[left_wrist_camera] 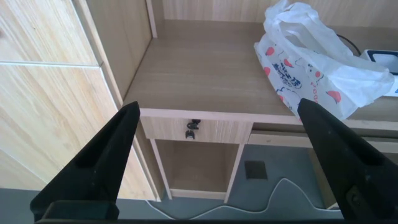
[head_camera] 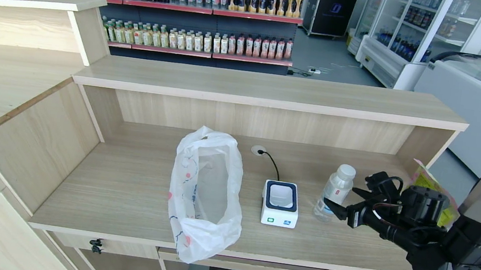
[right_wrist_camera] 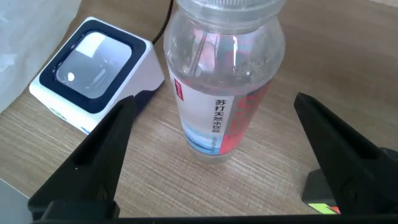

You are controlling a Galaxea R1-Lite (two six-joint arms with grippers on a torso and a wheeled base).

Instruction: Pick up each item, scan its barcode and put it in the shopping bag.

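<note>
A clear water bottle (head_camera: pixel 334 191) with a white cap and red-and-blue label stands upright on the wooden counter (head_camera: pixel 122 189), right of the white barcode scanner (head_camera: pixel 280 203). My right gripper (head_camera: pixel 346 199) is open just right of the bottle. In the right wrist view the bottle (right_wrist_camera: pixel 221 93) stands between the spread fingers (right_wrist_camera: pixel 99 162) of that gripper (right_wrist_camera: pixel 214 102), ungripped, with the scanner (right_wrist_camera: pixel 93 74) beside it. A white plastic shopping bag (head_camera: pixel 207 191) lies open left of the scanner. My left gripper (left_wrist_camera: pixel 217 106) hangs open off the counter's front left, with the bag (left_wrist_camera: pixel 317 56) beyond it.
A yellow-green snack packet (head_camera: pixel 425 180) lies at the counter's far right behind my right arm. A black cable (head_camera: pixel 271 162) runs from the scanner to a hole in the counter. A raised shelf (head_camera: pixel 269 90) walls the back. Below the front edge is a drawer (left_wrist_camera: pixel 193 127).
</note>
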